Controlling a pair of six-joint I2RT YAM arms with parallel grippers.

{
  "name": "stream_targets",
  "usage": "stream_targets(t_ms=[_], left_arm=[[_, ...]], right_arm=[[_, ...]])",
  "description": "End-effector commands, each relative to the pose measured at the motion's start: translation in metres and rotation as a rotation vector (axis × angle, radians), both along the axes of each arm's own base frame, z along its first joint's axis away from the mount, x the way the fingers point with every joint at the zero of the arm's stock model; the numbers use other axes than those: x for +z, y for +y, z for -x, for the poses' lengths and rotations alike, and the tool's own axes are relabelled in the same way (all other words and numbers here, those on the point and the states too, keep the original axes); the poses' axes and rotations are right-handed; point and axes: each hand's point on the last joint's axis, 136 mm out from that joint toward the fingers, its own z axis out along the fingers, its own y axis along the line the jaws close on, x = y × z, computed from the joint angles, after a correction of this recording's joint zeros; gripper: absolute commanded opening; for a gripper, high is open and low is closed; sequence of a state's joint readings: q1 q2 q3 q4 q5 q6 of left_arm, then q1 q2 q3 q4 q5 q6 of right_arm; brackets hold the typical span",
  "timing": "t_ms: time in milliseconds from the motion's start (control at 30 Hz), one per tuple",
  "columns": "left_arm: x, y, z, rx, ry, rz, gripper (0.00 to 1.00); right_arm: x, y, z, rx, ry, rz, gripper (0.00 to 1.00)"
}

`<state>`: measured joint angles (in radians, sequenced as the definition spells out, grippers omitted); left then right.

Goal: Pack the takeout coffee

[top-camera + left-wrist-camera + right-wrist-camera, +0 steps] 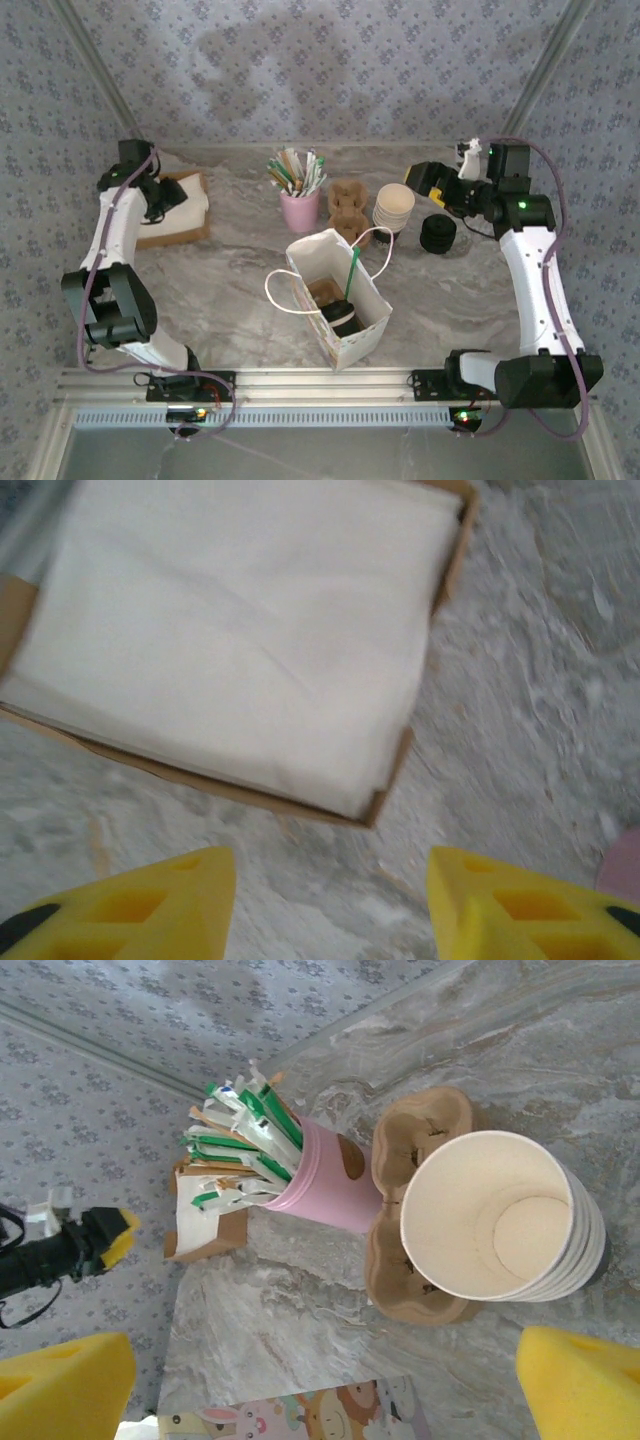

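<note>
Coffee: takeout coffee [343, 318] sits inside the paper bag [356, 346], black lid showing.
Handling: I judge it light and crushable; I'd pinch its wall gently below the lid.
Left pincer [330, 885]: part-spread, empty.
Right pincer [322, 1370]: wide, empty.

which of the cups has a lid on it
The cup standing inside the paper bag, topped by a black lid. The stacked cups beside the brown carrier are all open-topped.
</note>
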<state>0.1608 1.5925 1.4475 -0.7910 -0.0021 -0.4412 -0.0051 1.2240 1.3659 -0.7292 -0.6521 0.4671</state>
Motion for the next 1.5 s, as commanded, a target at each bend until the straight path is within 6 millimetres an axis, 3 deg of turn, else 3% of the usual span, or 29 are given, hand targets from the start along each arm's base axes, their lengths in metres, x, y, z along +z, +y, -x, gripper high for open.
stream_targets(t_ms=[0,200,400,700,733,967,1467], left_arm=[[-0.013,0.021,-0.011,0.046,0.053,-0.048,0.49],[-0.059,0.043,-0.047,0.078,0.179,-0.097,0.42],[-0.093,0.064,-0.065,0.105,0.269,-0.117,0.38],[-0.135,0.060,-0.076,0.076,0.361,-0.066,0.37],[-0.129,0.058,-0.084,0.071,0.329,-0.052,0.37],[-0.133,0.040,-0.091,0.039,0.299,0.023,0.40],[-0.152,0.040,-0.092,0.020,0.360,-0.023,0.33]], right_arm=[[-0.016,-0.005,-0.006,-0.022,0.025,0.018,1.00],[-0.038,-0.009,-0.008,-0.042,0.068,0.049,1.00],[-0.043,-0.007,-0.009,-0.044,0.049,0.057,1.00],[-0.046,0.004,-0.012,-0.017,0.039,0.082,1.00],[-0.047,0.006,-0.012,-0.011,0.041,0.079,1.00],[-0.049,0.010,-0.014,0.001,0.043,0.082,1.00],[-0.043,0.021,-0.014,0.027,0.036,0.067,1.00]])
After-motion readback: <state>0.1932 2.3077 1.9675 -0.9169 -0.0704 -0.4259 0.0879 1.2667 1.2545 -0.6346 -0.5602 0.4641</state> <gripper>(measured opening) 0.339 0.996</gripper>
